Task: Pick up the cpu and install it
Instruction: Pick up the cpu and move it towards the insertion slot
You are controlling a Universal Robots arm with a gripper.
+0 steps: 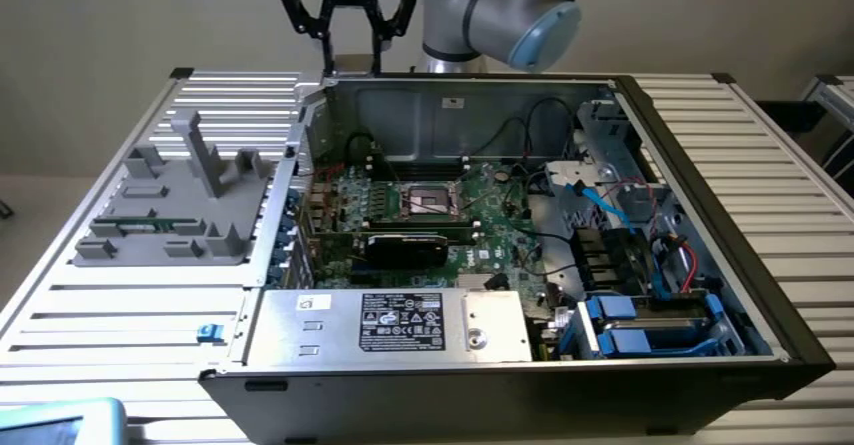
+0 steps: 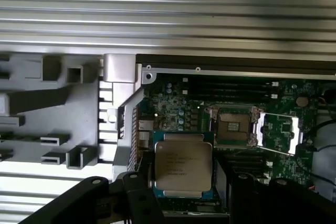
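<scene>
Pinches the cpu (image 2: 182, 167) in the hand (image 2: 184, 190) by two opposite edges, with silver top toward the wrist camera; shows its lower edge between dark fingers (image 2: 137, 198). Hangs above a rear corner of the open computer case (image 1: 454, 100). Below the hand, well apart: socket (image 2: 231, 127) with metal frame (image 2: 281, 129) flipped open beside it. Cannot read the cpu's print, but can make out the cpu in the exterior view.

We are gripping the cpu (image 2: 182, 167) between our gripper's (image 2: 186, 192) dark fingers (image 2: 137, 196), its metal top showing, hovering over the motherboard (image 2: 176, 109) near the open socket (image 2: 232, 127).
</scene>
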